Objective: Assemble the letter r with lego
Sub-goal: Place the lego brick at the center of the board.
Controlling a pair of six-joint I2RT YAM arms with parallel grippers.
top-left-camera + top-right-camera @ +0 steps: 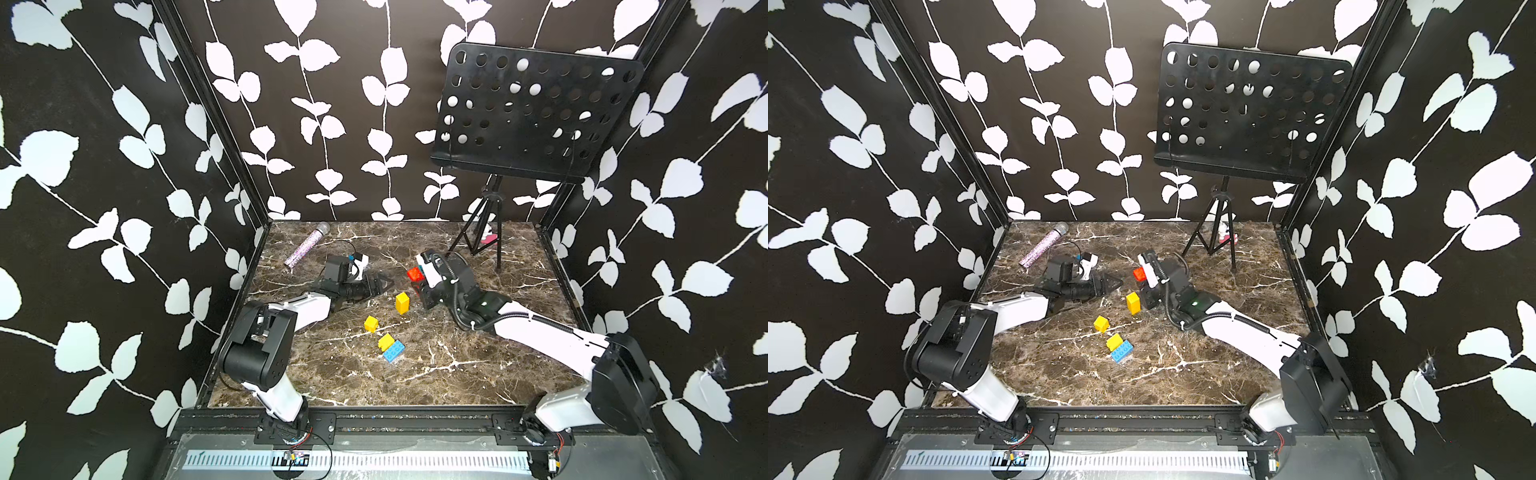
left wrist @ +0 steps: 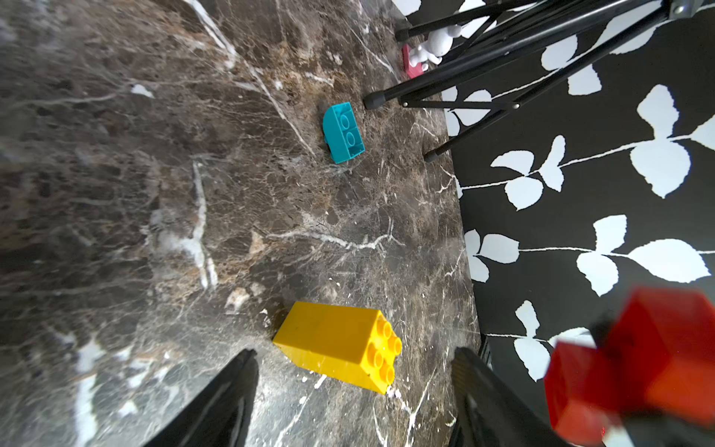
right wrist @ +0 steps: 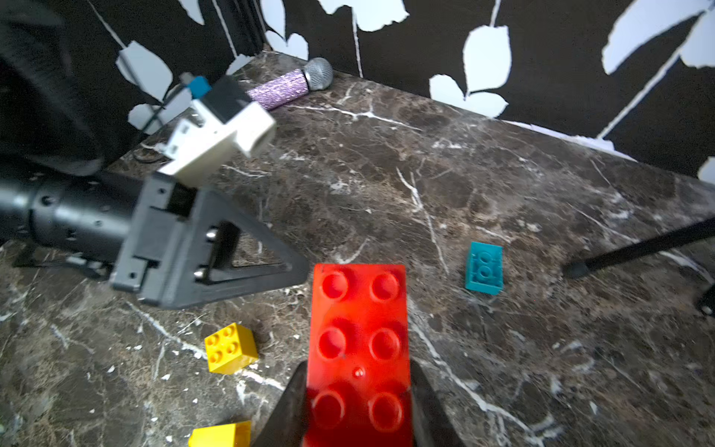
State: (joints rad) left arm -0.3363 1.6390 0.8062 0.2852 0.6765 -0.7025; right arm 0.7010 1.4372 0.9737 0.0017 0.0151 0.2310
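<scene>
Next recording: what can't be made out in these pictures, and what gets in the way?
- Teal brick: only a sliver shows in the top left view and none in the top right, apparently behind the right arm.
- Red brick in the right gripper: near end cut off by the right wrist view's edge; blurred in the left wrist view, so its full length is unclear.
- White figurine: partly behind the music stand legs; too small in the top views.

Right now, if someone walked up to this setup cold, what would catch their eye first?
The bright red brick clamped in the right gripper, near the table's middle. Next, the tall black music stand at the back right corner, then the glittery purple microphone lying at the back left.
</scene>
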